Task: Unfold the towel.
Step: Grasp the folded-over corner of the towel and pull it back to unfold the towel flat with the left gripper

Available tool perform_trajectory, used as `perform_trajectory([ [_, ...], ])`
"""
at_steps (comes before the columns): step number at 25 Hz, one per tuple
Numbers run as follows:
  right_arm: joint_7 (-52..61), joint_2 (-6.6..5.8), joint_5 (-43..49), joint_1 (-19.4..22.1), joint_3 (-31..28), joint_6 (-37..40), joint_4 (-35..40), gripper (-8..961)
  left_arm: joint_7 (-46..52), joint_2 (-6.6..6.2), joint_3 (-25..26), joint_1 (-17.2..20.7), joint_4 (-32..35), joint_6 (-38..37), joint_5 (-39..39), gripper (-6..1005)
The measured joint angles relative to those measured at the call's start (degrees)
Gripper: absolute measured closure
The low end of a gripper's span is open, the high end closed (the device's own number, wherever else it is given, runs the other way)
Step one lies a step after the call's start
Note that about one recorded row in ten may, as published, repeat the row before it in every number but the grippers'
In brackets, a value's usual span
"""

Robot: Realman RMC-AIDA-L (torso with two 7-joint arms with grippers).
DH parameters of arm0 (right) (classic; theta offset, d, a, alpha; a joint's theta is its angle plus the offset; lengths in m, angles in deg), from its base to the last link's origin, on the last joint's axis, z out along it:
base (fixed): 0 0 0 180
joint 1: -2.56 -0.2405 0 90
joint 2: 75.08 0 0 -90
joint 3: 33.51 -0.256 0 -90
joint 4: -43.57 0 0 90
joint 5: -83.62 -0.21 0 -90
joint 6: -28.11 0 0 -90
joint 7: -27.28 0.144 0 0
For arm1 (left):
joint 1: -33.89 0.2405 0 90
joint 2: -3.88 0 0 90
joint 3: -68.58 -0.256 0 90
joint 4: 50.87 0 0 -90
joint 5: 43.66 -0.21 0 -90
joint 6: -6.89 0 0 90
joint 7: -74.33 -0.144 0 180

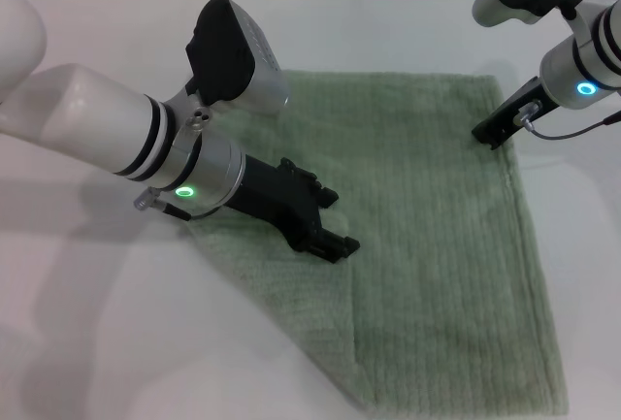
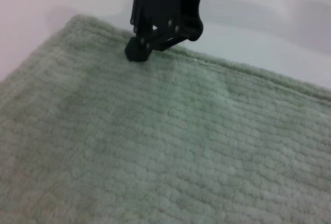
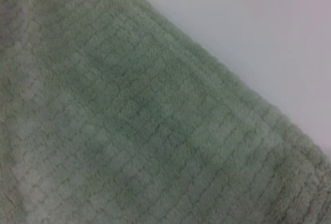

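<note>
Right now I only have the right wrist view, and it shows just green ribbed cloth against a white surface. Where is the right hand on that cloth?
Observer: In the head view, the right hand is at the far right edge of the sage-green ribbed terry towel, near its corner.
Operator: And the left hand?
Observer: The left hand is over the towel's left part, fingers apart, gripping nothing that I can see.
Operator: Is the towel flat?
Observer: It is mostly spread on the white table. A faint straight ridge near its front-left part may be a doubled layer.
</note>
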Motion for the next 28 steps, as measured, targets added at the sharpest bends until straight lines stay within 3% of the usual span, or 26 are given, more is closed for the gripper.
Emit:
perform_trajectory([
  [6,0.0,0.0,0.0,0.0,0.0,0.0,0.0,940,2.8,-0.03,-0.1,-0.7,-0.2,0.2,-3.4,258],
  [16,0.0,0.0,0.0,0.0,0.0,0.0,0.0,939,3.7,0.04,-0.3,-0.9,0.2,-0.5,-4.4,660],
  [22,0.0,0.0,0.0,0.1,0.0,0.0,0.0,938,3.7,-0.39,1.1,-0.1,3.0,-4.8,-4.1,886],
  [28,0.0,0.0,0.0,0.2,0.2,-0.1,0.0,938,3.4,-0.78,6.8,-0.2,3.9,-13.2,-4.4,921],
])
